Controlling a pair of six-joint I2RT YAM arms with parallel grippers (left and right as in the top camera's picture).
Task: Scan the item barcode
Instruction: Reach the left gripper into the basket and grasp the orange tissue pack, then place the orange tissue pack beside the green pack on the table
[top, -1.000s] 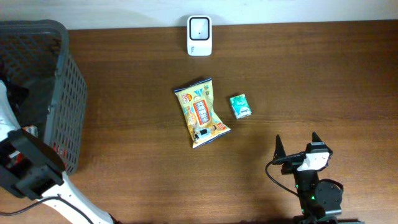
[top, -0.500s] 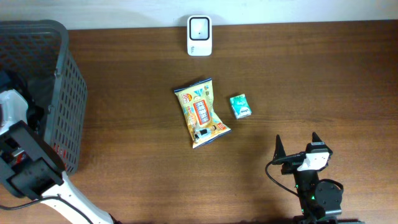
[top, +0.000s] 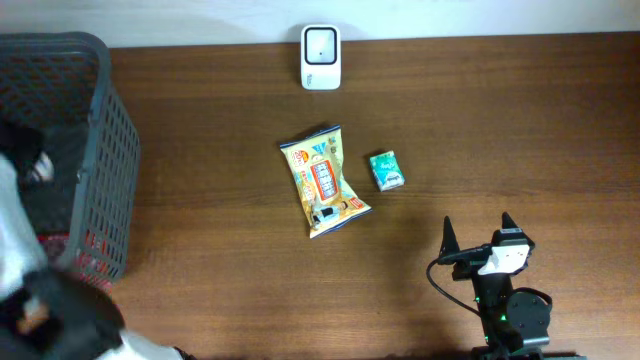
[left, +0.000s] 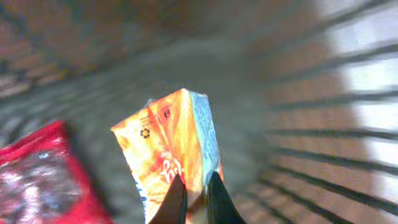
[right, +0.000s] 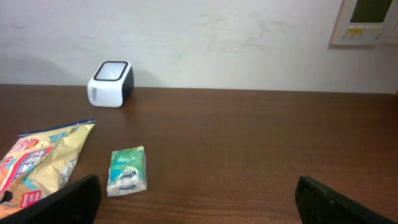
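Note:
In the left wrist view my left gripper (left: 194, 178) sits inside the basket, shut on the lower edge of an orange snack packet (left: 168, 134) that stands up between the black fingers. No barcode shows on it; the picture is blurred. The white scanner (top: 321, 57) stands at the table's far edge, also seen in the right wrist view (right: 111, 75). My right gripper (top: 476, 222) rests at the near right, open, with nothing between its fingers (right: 62, 200).
The grey mesh basket (top: 110, 130) fills the left side, with a red packet (left: 43, 177) lying in it. A yellow snack bag (top: 323, 180) and a small green tissue pack (top: 386, 170) lie mid-table, ahead and left of the right gripper.
My left gripper has gone from open to shut on the orange packet. The left arm has shifted within the basket and is blurred overhead. The right arm has not moved.

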